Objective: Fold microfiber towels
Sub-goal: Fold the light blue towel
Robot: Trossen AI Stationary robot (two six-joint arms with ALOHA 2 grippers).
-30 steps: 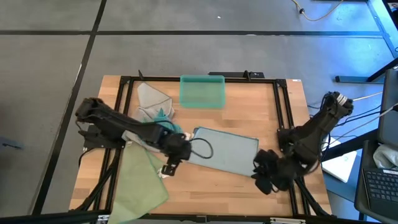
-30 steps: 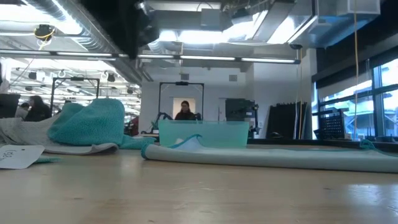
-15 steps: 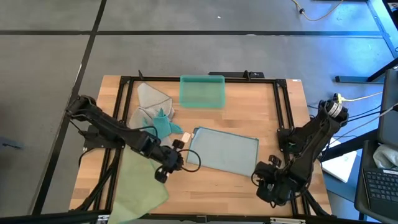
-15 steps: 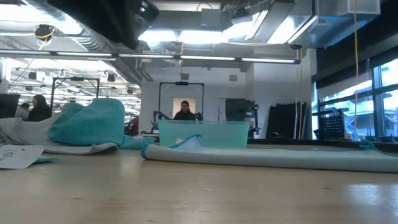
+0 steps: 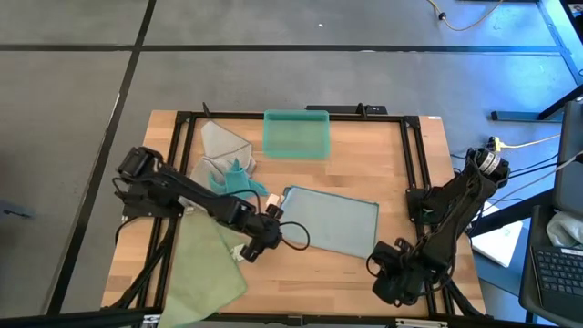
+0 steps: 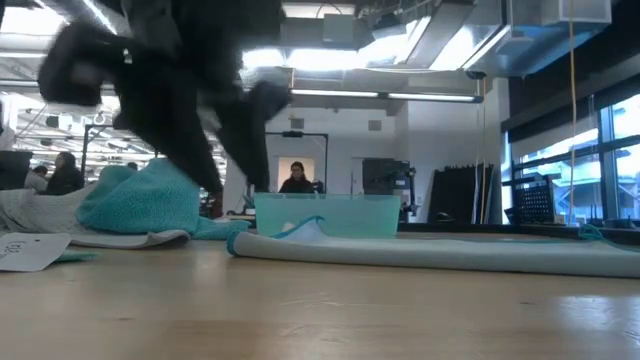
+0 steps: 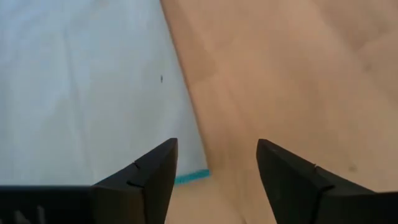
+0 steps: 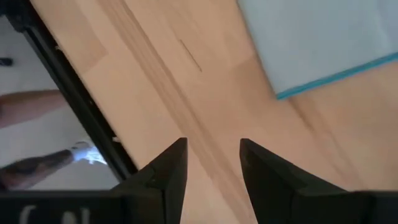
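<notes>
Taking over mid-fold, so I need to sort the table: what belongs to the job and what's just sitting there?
Job:
flat pale blue towel, mid-table
pale green towel, left front edge
grey towel and crumpled teal towel, back left
left gripper, jaws open over the flat towel's corner

Just there:
teal bin
white tag

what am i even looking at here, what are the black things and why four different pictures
The black things are two robot arms at a wooden table, each ending in a two-finger gripper. One picture looks straight down, one sits at table height, and two come from cameras on the wrists. On the table lie a flat pale blue towel, a pale green towel at the near left, a grey towel with a crumpled teal towel on it, and a teal plastic bin. The left gripper hangs open over the blue towel's corner. The right gripper is open over bare wood. Neither holds anything.
</notes>
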